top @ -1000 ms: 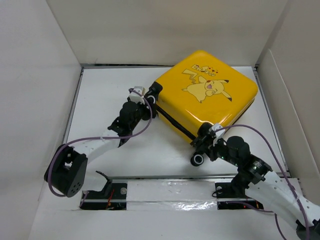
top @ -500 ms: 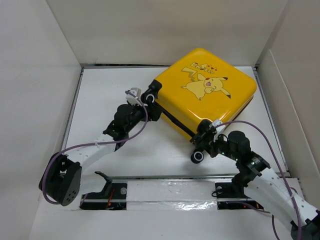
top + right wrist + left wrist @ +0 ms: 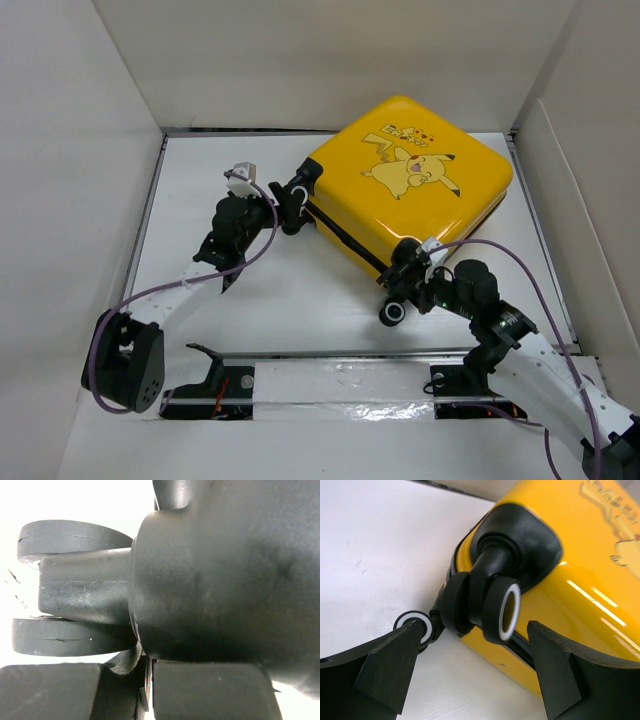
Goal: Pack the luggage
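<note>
The luggage is a yellow hard-shell suitcase with a Pikachu print. It lies closed and flat at the back right. My left gripper is open at its left corner. In the left wrist view the fingers stand wide apart, with a black-and-white caster just ahead between them, untouched. My right gripper is at the front corner, above another caster. In the right wrist view its pads are shut on a thin flat tab, seemingly the zip pull, under the black caster housing.
White walls enclose the table on the left, back and right. A taped metal rail runs along the near edge by the arm bases. A second caster sits low beside the left finger. Bare white table lies left of the suitcase.
My left arm has drawn back a little to the left, its gripper opening wider. The suitcase has barely moved. My right gripper has stayed at the front corner.
</note>
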You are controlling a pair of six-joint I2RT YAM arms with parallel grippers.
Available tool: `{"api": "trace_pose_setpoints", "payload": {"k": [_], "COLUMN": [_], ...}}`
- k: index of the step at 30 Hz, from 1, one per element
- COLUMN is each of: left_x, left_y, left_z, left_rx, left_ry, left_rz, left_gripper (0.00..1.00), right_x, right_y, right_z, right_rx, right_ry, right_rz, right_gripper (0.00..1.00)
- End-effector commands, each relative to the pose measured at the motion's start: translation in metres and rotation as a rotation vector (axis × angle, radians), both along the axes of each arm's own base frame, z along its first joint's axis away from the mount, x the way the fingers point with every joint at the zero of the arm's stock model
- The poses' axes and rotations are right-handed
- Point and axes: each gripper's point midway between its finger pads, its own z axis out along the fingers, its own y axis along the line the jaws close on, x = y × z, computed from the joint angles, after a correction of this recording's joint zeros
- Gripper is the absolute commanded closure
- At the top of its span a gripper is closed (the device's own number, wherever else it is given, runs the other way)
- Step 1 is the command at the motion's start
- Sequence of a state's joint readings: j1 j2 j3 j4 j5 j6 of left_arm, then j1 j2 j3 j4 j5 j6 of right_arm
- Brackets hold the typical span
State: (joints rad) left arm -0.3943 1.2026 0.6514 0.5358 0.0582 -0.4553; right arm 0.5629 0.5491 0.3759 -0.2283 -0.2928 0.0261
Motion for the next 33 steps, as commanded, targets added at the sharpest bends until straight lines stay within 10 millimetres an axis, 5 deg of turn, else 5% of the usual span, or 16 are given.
{"api": "trace_pose_setpoints", "payload": {"k": [1, 10, 21, 28, 33], "left_x": [0.014, 0.043, 0.072, 0.070, 0.071], "left_y": [-0.010, -0.023, -0.014, -0.020, -0.026], "left_z": [0.012, 0.014, 0.002, 0.001, -0.012], "left_rx": [0.021, 0.152, 0.263, 0.326, 0.370], "left_ry": [-0.063, -0.088, -0.065, -0.081, -0.042], "left_rz": [-0.059, -0.118, -0.067, -0.119, -0.177], "left_gripper": [0.16, 0.17, 0.24, 0.17, 0.27], "right_x": [0.014, 0.011, 0.010, 0.010, 0.008], "right_y": [0.017, 0.018, 0.019, 0.020, 0.019], "right_z": [0.083, 0.086, 0.086, 0.088, 0.090], "right_rx": [0.177, 0.189, 0.189, 0.193, 0.201], "right_ry": [-0.264, -0.269, -0.272, -0.278, -0.288], "right_rz": [0.047, 0.055, 0.066, 0.074, 0.076], "right_gripper": [1.00, 1.00, 1.00, 1.00, 1.00]}}
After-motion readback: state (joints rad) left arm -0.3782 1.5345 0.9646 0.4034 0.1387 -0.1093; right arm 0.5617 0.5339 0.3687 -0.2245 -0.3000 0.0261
